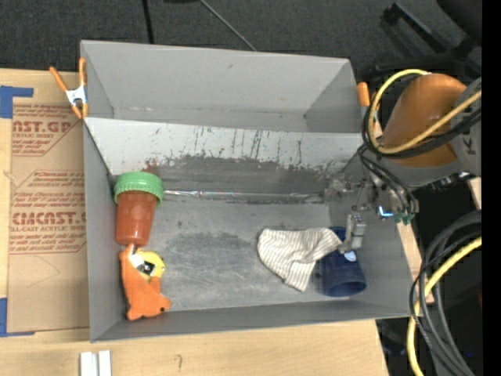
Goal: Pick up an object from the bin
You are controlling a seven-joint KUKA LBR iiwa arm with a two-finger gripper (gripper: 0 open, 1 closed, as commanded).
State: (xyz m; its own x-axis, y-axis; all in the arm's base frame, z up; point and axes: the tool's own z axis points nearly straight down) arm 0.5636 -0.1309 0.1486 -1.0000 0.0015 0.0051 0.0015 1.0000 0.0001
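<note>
The gripper (351, 249) hangs low at the right end of the grey metal bin (235, 92); whether its jaws are wide or narrow, I cannot tell. Just under it a dark blue plastic cup (342, 277) lies on its side, touching a crumpled white striped cloth (296, 254), so these are probably the easiest to reach. An orange-red jar with green lid (135, 210) and an orange plush toy (143, 284) lie close together, against the left wall. I can read no label on any of them.

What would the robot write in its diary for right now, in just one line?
claw: above right end of bin | nearest: striped cloth, dark blue cup | far left: green-lidded orange jar, orange plush toy
</note>
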